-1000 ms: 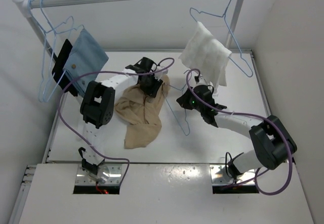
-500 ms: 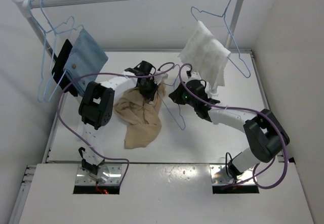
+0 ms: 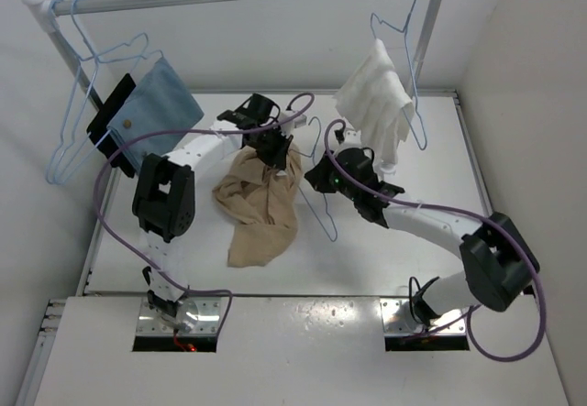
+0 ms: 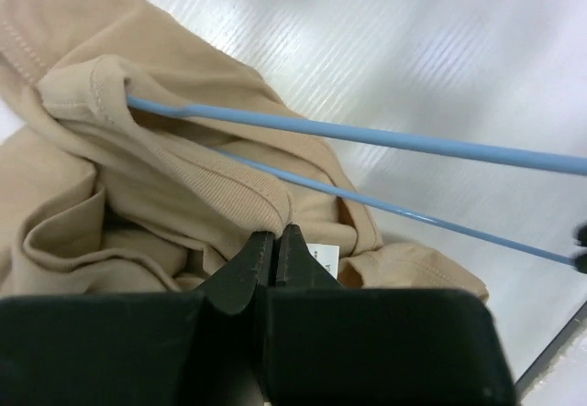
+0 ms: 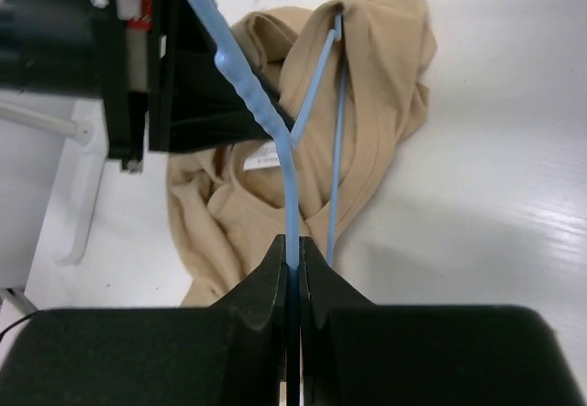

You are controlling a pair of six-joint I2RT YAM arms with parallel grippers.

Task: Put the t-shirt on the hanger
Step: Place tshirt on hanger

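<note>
My left gripper (image 4: 275,239) is closed on the t-shirt (image 4: 138,181) collar just ahead of its jaws, propping the neck open, I judge, so the hanger (image 5: 291,195), clamped between my right gripper (image 5: 292,252) jaws, can thread inside.

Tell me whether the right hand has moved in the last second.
Yes. The right hand, gripping the thin pale-blue wire hanger, has shifted left, away from the white rack post, toward the tan fabric t-shirt.
</note>
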